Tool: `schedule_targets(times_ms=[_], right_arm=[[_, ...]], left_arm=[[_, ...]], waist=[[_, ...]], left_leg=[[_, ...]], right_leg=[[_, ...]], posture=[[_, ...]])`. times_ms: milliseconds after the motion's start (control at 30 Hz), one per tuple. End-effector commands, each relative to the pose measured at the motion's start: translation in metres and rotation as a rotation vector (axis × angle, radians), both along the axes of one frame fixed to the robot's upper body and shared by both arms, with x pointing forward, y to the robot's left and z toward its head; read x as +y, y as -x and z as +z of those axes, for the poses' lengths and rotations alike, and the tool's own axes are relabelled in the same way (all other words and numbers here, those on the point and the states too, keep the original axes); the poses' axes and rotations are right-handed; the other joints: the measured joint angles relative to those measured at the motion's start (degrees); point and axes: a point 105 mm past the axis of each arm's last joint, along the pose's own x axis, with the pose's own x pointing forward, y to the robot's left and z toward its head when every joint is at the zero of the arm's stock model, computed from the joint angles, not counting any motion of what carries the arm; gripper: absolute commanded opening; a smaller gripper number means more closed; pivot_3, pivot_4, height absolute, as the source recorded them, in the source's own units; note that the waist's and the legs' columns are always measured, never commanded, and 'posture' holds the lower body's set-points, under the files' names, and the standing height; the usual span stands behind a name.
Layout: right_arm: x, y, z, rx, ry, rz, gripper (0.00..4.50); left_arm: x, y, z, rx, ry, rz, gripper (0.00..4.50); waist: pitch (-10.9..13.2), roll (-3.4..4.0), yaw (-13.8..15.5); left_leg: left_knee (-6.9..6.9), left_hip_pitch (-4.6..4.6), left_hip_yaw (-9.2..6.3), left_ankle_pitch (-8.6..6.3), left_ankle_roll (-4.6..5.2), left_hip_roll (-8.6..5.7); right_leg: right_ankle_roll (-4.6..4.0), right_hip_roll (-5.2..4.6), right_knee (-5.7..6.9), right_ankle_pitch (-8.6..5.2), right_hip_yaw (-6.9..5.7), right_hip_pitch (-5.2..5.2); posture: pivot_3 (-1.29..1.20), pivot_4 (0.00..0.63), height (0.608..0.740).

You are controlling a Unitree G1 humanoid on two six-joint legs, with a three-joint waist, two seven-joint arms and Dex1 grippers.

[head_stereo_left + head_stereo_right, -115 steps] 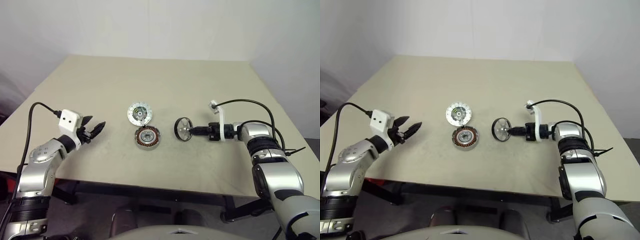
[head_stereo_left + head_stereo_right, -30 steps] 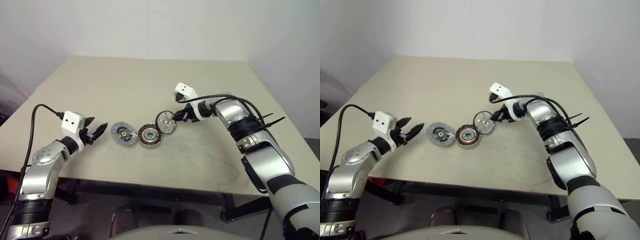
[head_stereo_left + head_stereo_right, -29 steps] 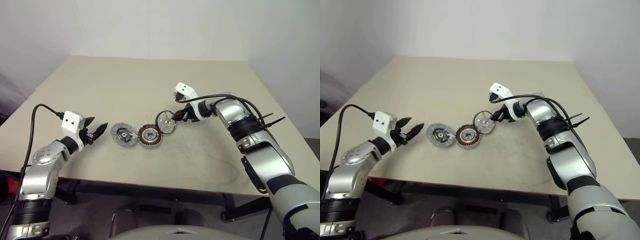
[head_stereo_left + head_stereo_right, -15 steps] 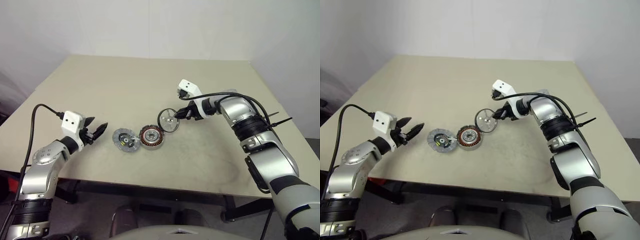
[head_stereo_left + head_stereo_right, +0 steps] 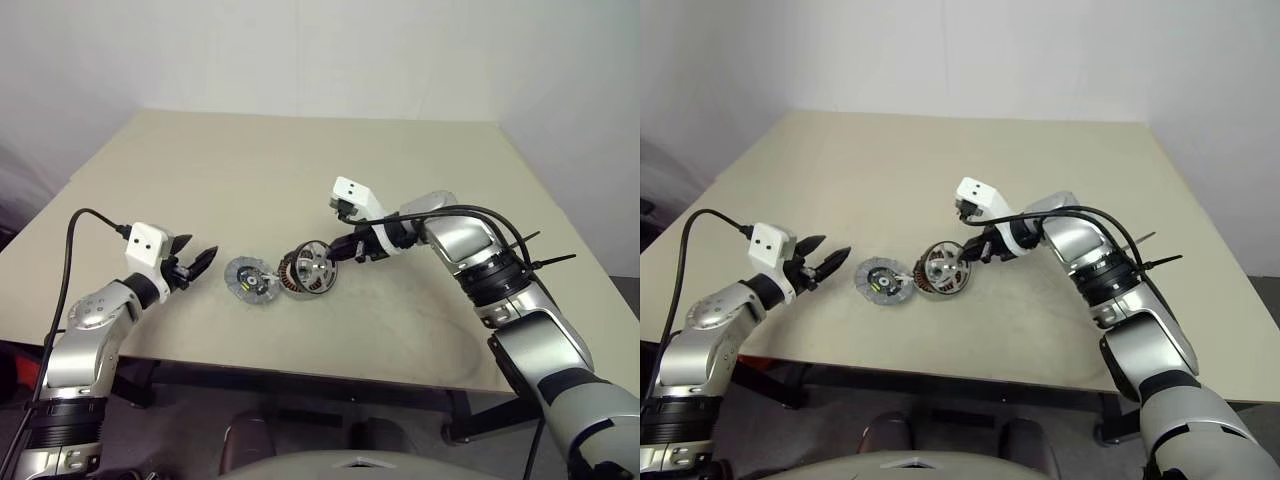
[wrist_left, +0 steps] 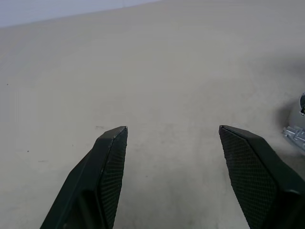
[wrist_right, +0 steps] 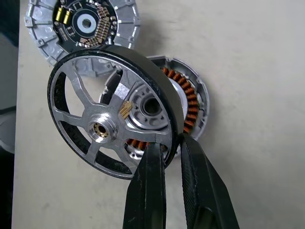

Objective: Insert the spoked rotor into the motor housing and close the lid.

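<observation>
Insertion step: right gripper (image 7: pixel 172 143), jaws clenched on spoked rotor (image 7: pixel 112 124) rim, tilted over motor housing (image 7: pixel 188 107); next level, centre, lower; left gripper (image 6: pixel 174 138) jaws released.

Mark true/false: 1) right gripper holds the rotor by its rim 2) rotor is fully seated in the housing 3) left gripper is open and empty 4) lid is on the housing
1) True: the right gripper pinches the rim of the spoked rotor.
2) False: it is tilted over the motor housing, not seated.
3) True: the left gripper is open, holding nothing.
4) False: the lid lies on the table beside the housing.
</observation>
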Motion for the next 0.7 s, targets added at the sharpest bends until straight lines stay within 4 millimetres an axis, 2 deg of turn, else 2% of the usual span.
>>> schedule_targets(times_ms=[33,400,700], right_arm=[[0.008,-0.005,0.016,-0.059,-0.006,0.037,0.14],[0.017,-0.025,0.012,-0.083,0.014,0.004,0.14],[0.016,-0.023,0.013,-0.079,0.006,0.016,0.14]], left_arm=[[-0.001,-0.001,0.013,-0.053,-0.004,-0.002,3.24],[-0.002,0.002,0.01,-0.054,0.006,0.014,3.24],[0.003,0.003,0.012,-0.055,-0.001,0.026,3.24]], waist=[[0.0,0.0,-0.01],[0.0,0.0,-0.1],[0.0,0.0,-0.06]], left_leg=[[0.0,0.0,0.0,0.0,0.0,0.0],[0.0,0.0,0.0,0.0,0.0,0.0],[0.0,-0.02,0.0,0.0,0.0,0.0]], right_leg=[[0.0,0.0,0.0,0.0,0.0,0.0],[0.0,0.0,0.01,0.0,0.0,-0.01],[0.0,0.0,-0.01,0.0,-0.01,-0.01]], posture=[[0.0,0.0,0.74],[0.0,0.0,0.74],[0.0,0.0,0.74]])
